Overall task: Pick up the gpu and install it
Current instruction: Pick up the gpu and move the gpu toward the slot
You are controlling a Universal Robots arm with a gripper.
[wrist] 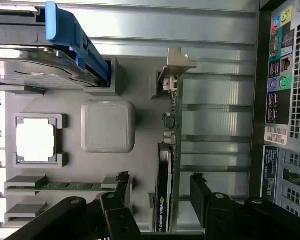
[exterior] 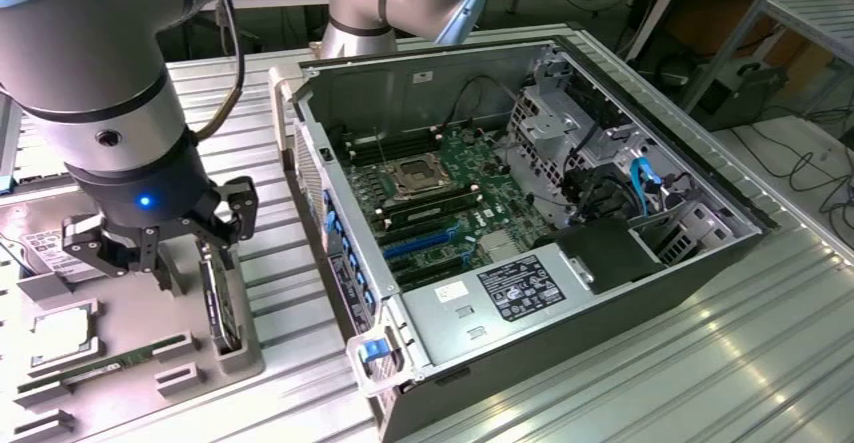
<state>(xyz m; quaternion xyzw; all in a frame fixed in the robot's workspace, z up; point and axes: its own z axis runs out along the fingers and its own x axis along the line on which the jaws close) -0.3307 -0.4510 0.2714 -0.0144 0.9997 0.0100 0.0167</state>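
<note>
- Gripper (exterior: 195, 263) hangs over the grey tray (exterior: 134, 308), on the side nearest the PC case (exterior: 561, 293).
- Jaws wide apart and holding nothing. In the wrist view one fingertip (wrist: 123, 184) stands on each side of the gpu (wrist: 165, 175), with a gap on both sides and no contact.
- The gpu (exterior: 220, 303) stands on edge in a slotted holder along the tray's case-side edge. Its pale bracket (wrist: 177, 62) is at the end away from the fingers.
- Also on the tray: hard drive (wrist: 35, 65) with a blue handle, cpu (wrist: 36, 141) in a square nest, memory stick (wrist: 72, 186) standing on edge, and a plain grey block (wrist: 108, 126) near the middle.
- The case lies on its side, open, with the motherboard (exterior: 441, 198) showing, just beside the tray on the slatted metal table (exterior: 747, 363).
</note>
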